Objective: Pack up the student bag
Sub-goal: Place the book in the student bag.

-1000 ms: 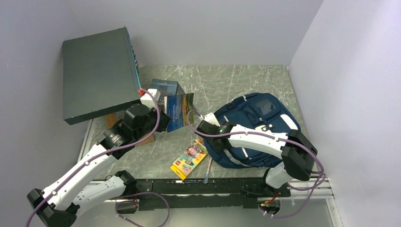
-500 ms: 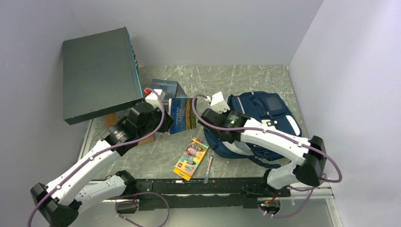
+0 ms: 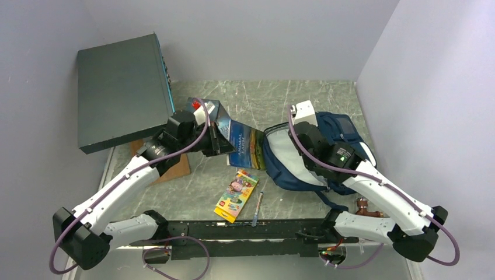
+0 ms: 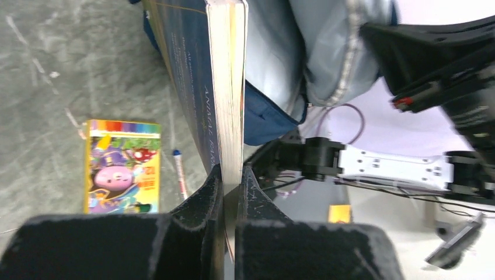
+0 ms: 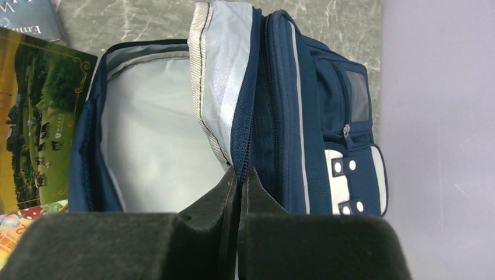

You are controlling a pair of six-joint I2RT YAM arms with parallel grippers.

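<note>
While crayon box [image 3: 234, 195] and pen [image 3: 257, 209] lie unmoved by the near edge | left gripper [image 4: 232, 175] clamps book [image 3: 242, 143], now swung right to the student bag's [image 3: 335, 125] left rim | right gripper [image 5: 239, 172], lately parted, pinches its zip edge, mouth held agape | bag right of centre, near right wall [image 3: 420, 87]

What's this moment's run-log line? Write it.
left jaws: shut on Animal Farm book | right jaws: shut on student bag flap | bag: open, book outside

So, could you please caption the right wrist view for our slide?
Right gripper pinches the student bag by its flap, holding the pale-lined compartment open.
</note>
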